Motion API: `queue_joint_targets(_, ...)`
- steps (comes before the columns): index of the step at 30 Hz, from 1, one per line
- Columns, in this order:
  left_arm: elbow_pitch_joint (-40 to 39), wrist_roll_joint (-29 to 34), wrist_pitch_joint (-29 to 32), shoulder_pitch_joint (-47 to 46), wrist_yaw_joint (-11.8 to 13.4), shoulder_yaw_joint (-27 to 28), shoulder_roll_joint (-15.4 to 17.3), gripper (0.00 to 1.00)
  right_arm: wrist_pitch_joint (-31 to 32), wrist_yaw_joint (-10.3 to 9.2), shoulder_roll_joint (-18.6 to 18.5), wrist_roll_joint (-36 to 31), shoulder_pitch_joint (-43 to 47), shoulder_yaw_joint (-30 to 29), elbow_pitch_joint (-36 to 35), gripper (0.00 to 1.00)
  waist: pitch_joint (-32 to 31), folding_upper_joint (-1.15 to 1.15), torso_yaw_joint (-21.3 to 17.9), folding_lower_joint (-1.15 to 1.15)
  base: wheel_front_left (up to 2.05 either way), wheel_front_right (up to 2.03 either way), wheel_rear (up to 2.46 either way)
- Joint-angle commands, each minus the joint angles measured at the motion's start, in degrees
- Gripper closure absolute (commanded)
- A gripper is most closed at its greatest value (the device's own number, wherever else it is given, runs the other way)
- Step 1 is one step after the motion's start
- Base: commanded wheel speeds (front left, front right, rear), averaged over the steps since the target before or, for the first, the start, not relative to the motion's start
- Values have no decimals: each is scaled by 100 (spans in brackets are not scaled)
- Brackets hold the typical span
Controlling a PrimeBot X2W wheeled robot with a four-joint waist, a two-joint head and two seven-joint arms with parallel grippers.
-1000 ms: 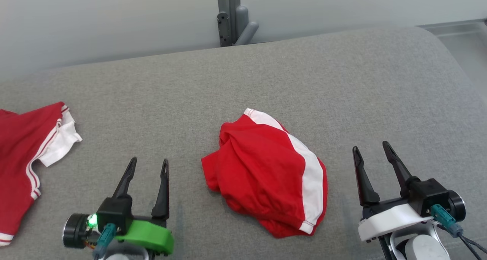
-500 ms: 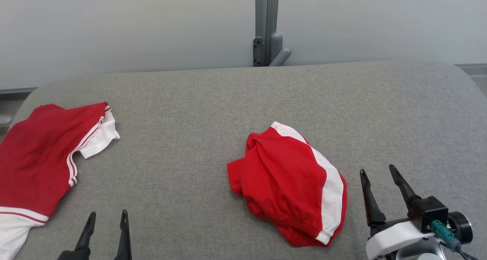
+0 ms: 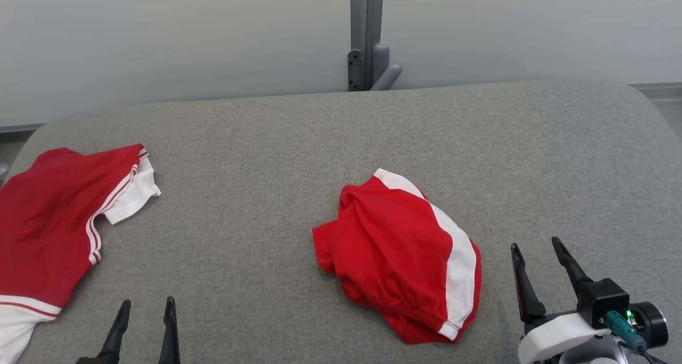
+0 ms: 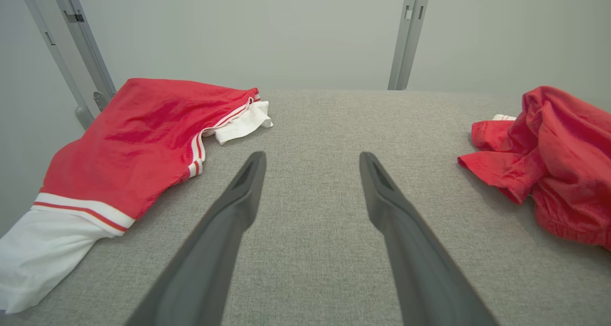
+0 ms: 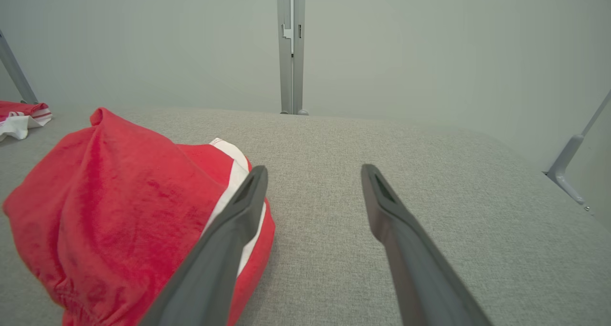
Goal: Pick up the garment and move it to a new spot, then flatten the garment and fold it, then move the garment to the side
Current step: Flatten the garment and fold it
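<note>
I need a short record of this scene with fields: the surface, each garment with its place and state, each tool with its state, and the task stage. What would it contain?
surface: grey padded table
crumpled garment: red with a white band, bunched up, near the middle
second garment: red and white, spread flatter, at the left edge
left tool: open, empty, over bare fabric
right tool: open, empty, right of the crumpled garment, a gap between them
task stage: nothing picked up yet

Two red-and-white garments are counted: one crumpled garment point(image 3: 397, 257) and one spread garment point(image 3: 48, 220). One grey table point(image 3: 266, 156) is seen. Two grippers are counted: left gripper point(image 3: 148, 301), right gripper point(image 3: 535, 243).
</note>
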Motion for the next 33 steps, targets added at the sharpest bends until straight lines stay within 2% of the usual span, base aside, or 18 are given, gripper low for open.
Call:
queue_joint_targets(1,4,39,-3,-22,-26,38,-15,0,-18,-4,-9,-1,-37,-13,-3,0,-3,22,-7,0,0,0,0)
queue_joint_targets(10,38,135,-3,-70,-87,109,-107,0,-18,-4,-9,8,-104,-13,-23,0,6,22,-73,0,0,0,0)
queue_joint_targets(13,66,-20,-3,-142,-92,30,-155,0,-18,-4,-10,17,-163,23,-45,0,34,22,-165,0,0,0,0)
queue_joint_targets(20,-58,-614,56,-561,-95,-1230,-129,0,-18,-4,-9,6,-277,105,-117,0,152,22,-551,0,0,0,0)
queue_joint_targets(25,36,-1436,785,-833,-96,-2430,-216,0,-18,-4,-12,29,-364,134,-153,0,404,22,-930,0,0,0,0)
queue_joint_targets(28,190,-2047,1386,-907,-96,-2964,-265,0,-18,-4,-8,46,-418,137,-179,0,569,22,-1157,0,0,0,0)
queue_joint_targets(33,554,-2656,2003,-1091,-55,-3053,-288,0,-18,-4,-5,64,-516,124,-203,0,768,22,-1501,0,0,0,0)
